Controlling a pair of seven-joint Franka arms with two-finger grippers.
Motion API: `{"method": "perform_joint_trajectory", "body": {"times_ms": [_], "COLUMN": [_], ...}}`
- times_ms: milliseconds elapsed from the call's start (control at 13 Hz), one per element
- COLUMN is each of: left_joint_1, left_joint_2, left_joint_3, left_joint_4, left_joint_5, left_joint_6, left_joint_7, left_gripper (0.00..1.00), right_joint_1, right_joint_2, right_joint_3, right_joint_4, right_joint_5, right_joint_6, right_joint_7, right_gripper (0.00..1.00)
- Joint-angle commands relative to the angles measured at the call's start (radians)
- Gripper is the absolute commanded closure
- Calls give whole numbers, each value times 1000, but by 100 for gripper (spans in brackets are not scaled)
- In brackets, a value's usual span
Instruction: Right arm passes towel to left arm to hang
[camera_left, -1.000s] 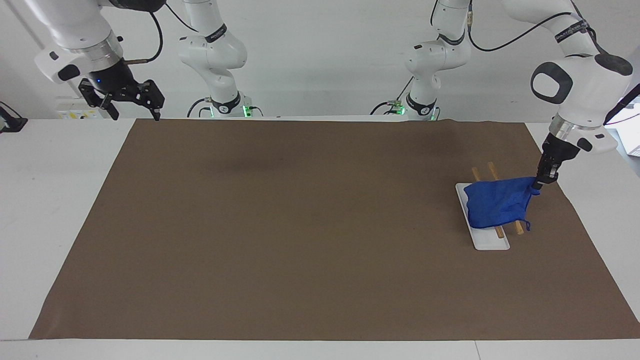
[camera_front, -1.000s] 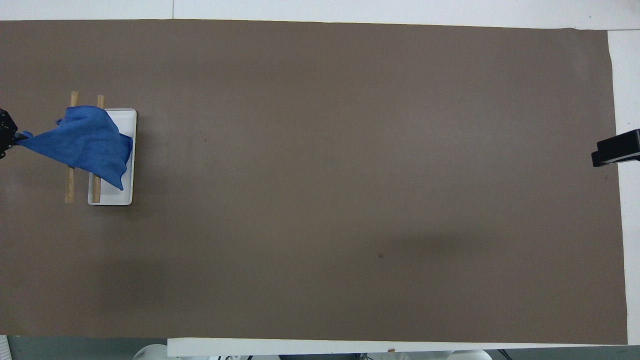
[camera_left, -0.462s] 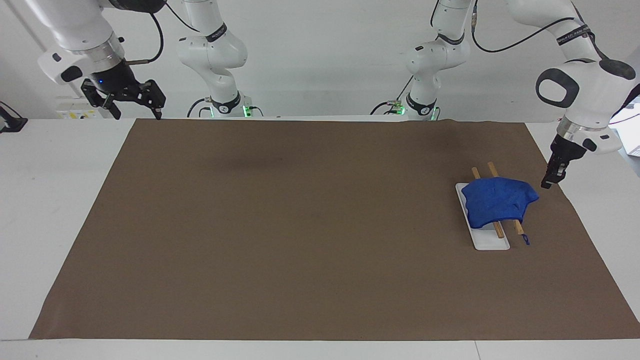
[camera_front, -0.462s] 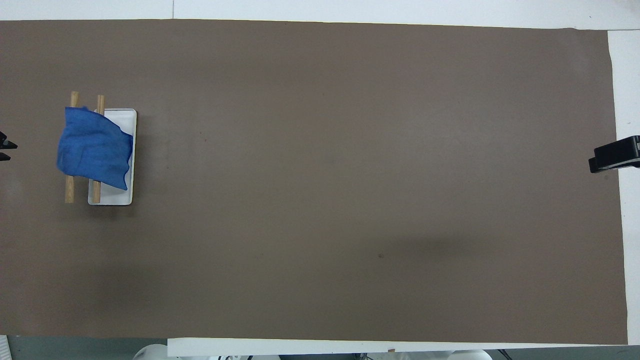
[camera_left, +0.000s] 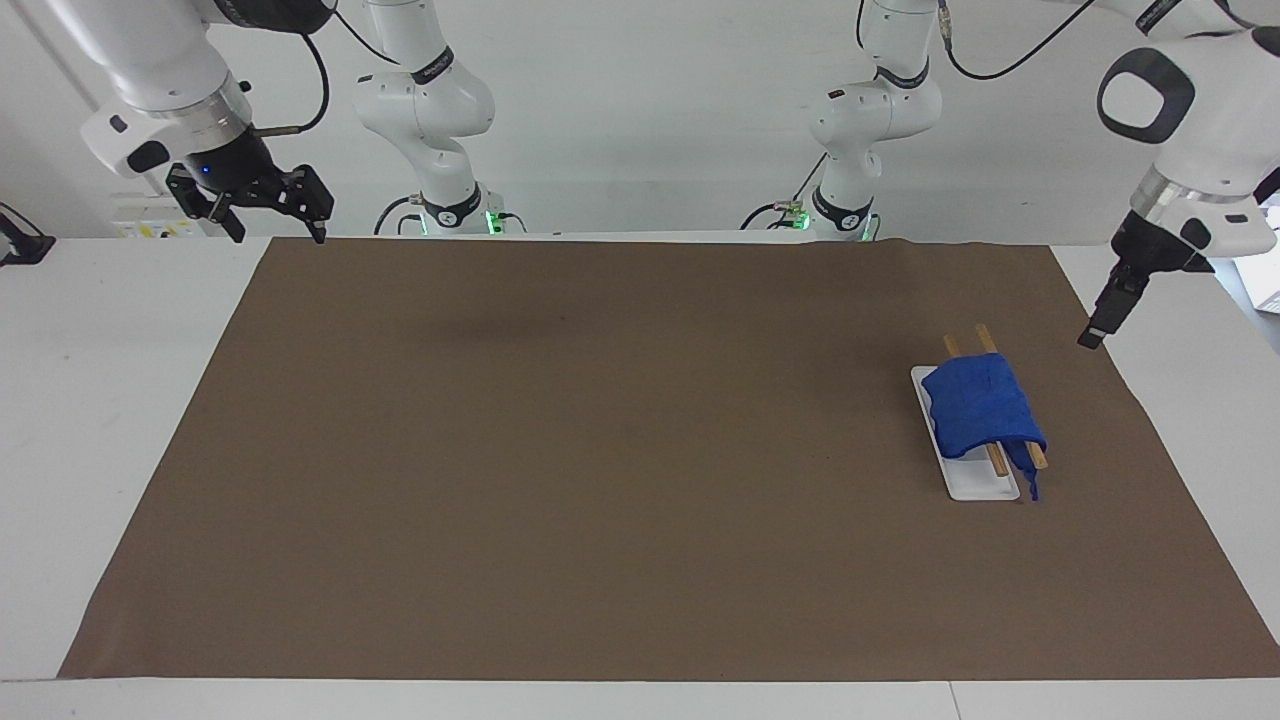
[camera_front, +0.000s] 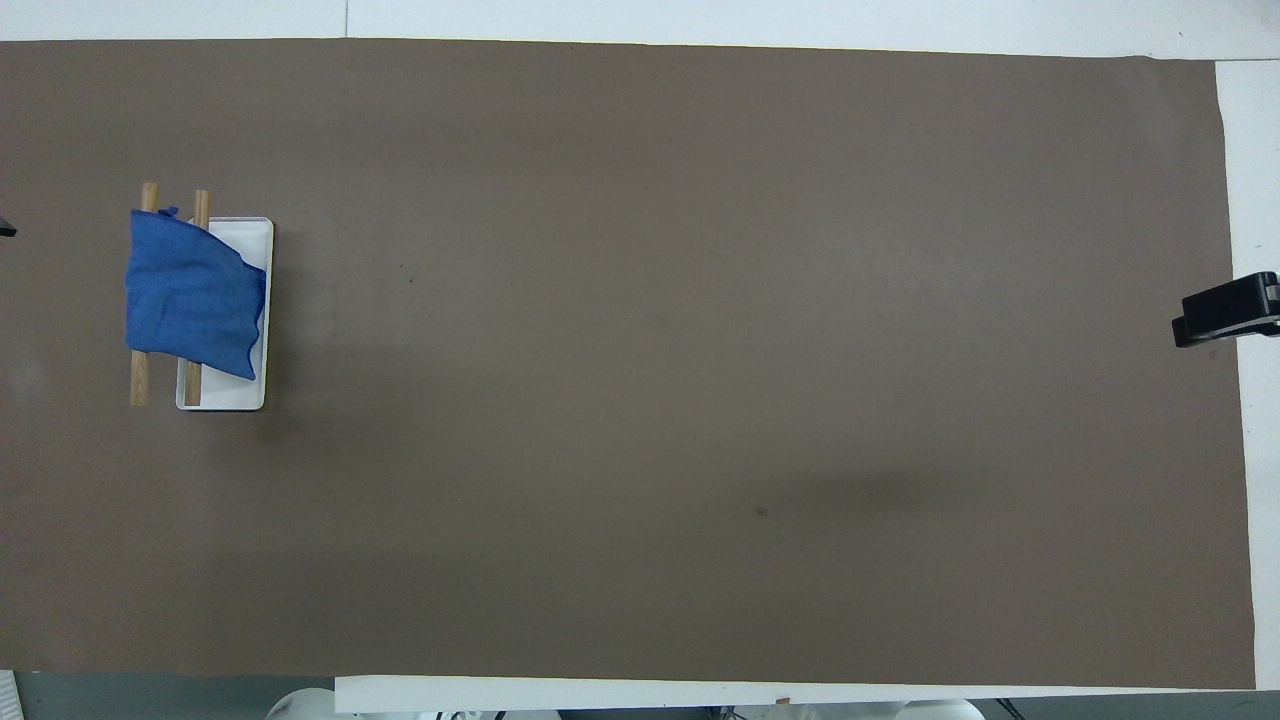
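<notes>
The royal-blue towel (camera_left: 982, 410) (camera_front: 190, 300) hangs over two wooden rails (camera_left: 981, 334) (camera_front: 139, 378) of a small rack on a white base (camera_left: 985, 486) (camera_front: 226, 396), toward the left arm's end of the table. A thread tail hangs from one corner. My left gripper (camera_left: 1093, 335) (camera_front: 5, 230) is open and empty, raised over the mat's edge beside the rack, clear of the towel. My right gripper (camera_left: 277, 228) (camera_front: 1225, 310), with its blue light on, waits open and empty over the middle of the mat's edge at the right arm's end.
A brown mat (camera_left: 600, 450) covers most of the white table (camera_left: 100, 400). The two arm bases (camera_left: 455, 210) (camera_left: 835, 210) stand at the table's robot edge.
My left gripper let go of the towel's corner and drew up and away from the rack. The towel dropped and now hangs over the rails. The right arm barely moved.
</notes>
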Motion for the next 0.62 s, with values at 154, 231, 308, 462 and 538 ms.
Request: {"method": "perform_joint_trajectory", "body": {"times_ms": [154,231,308,462,538], "left_joint_1": [-31,-32,-41,-92,-112], "left_joint_2": [70,103,144,208,208], "left_joint_3": [5,4,1,-4,-2], "left_joint_4": [205,268,352,469,472], "left_joint_5": [16,18,19,53,61], "left_joint_6": [-308,-360,-411,-489,-499], "left_joint_7": [388,448,502,540,572], "left_gripper": [0,0,0,0,0], "right_joint_1": [4,4,4,4,4], "right_joint_2": [-16,-18,-16,-16,-18], "right_joint_3": [-5,-5,-5,-5,-5], "right_joint_4": [-21,-21,-21,-21,-21], "right_joint_5": [7,7,8,7,7], "right_joint_6": [-3,-3,-3,-3,-3], "right_joint_7": [5,5,5,5,5], "right_gripper": [0,0,0,0,0]}}
